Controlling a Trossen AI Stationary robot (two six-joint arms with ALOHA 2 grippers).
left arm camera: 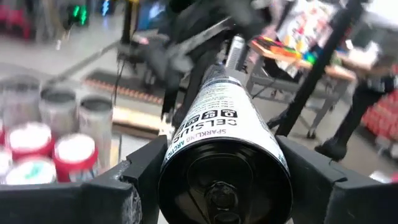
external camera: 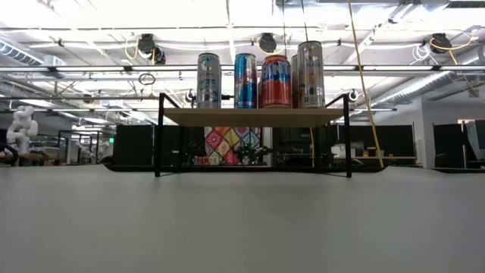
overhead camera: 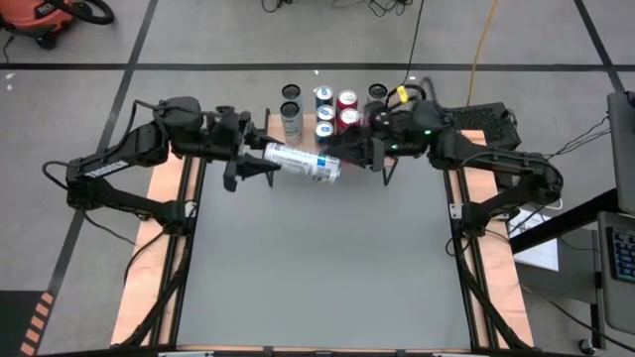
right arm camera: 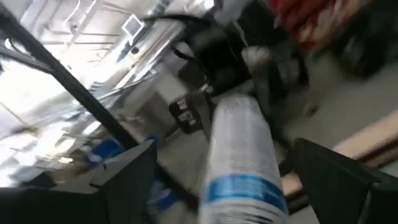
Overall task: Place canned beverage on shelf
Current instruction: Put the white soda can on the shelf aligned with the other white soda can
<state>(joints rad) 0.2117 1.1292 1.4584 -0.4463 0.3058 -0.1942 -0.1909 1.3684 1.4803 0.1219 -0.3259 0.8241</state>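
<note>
A white and silver beverage can lies level in the air over the far part of the table, just in front of the shelf. My left gripper is shut on the can's left end. My right gripper is open at the can's right end. In the right wrist view its fingers stand well off either side of the can and touch nothing. Several cans stand upright on the shelf's wooden top. My left gripper pinches the can's left end between its two fingers, one on each side of the round wall. The fingers come level from the table's left and lie along the can. The can is lifted clear, lying level, its free end toward my right gripper.
Pale side boards edged by black rails run along the table's left and right. The grey tabletop stretches from the shelf to the near edge. A desk with equipment stands off the table's right side.
</note>
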